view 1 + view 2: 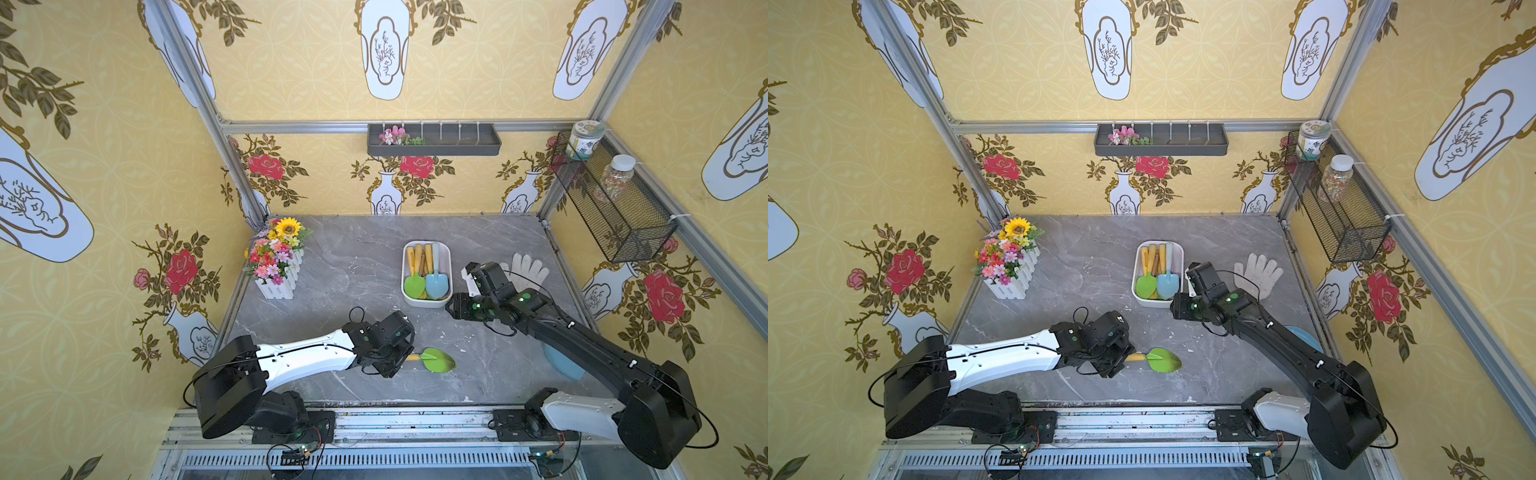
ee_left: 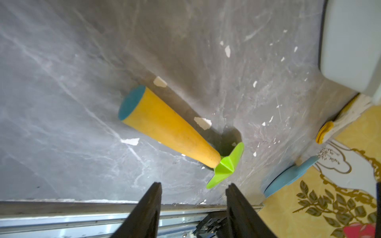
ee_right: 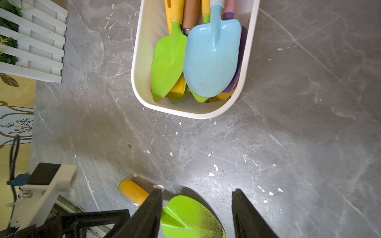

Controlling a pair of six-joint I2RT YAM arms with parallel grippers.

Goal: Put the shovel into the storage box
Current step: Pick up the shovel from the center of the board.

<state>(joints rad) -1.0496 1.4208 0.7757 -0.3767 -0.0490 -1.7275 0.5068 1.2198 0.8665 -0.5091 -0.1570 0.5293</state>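
1. Near the front edge of the tabletop (image 1: 353,266), about midway across, the shovel (image 1: 438,359) lies flat with its green blade pointing right and its yellow handle pointing left. It is outside the storage box (image 1: 426,302), which stands farther back and well apart from it.
2. In both top views the left tool's black body covers most of the handle. Only a short yellow stub and the blade show to its right.
3. Seen from the left wrist, the left tool (image 2: 193,184) is released, with its jaws spread and nothing between them. The shovel (image 2: 171,127) lies beyond the fingertips, not between them, and no contact shows.
4. At the near right corner of the storage box (image 3: 185,112) hangs the right tool (image 3: 197,190), also spread and empty. It is well apart from the shovel (image 3: 189,218), farther back and a little to its right.
5. Inside the storage box lie several other shovels (image 3: 210,61), with a green and a light blue blade on top.
6. A white glove (image 1: 525,268) lies right of the box, and a flower planter (image 1: 276,266) stands at the far left.
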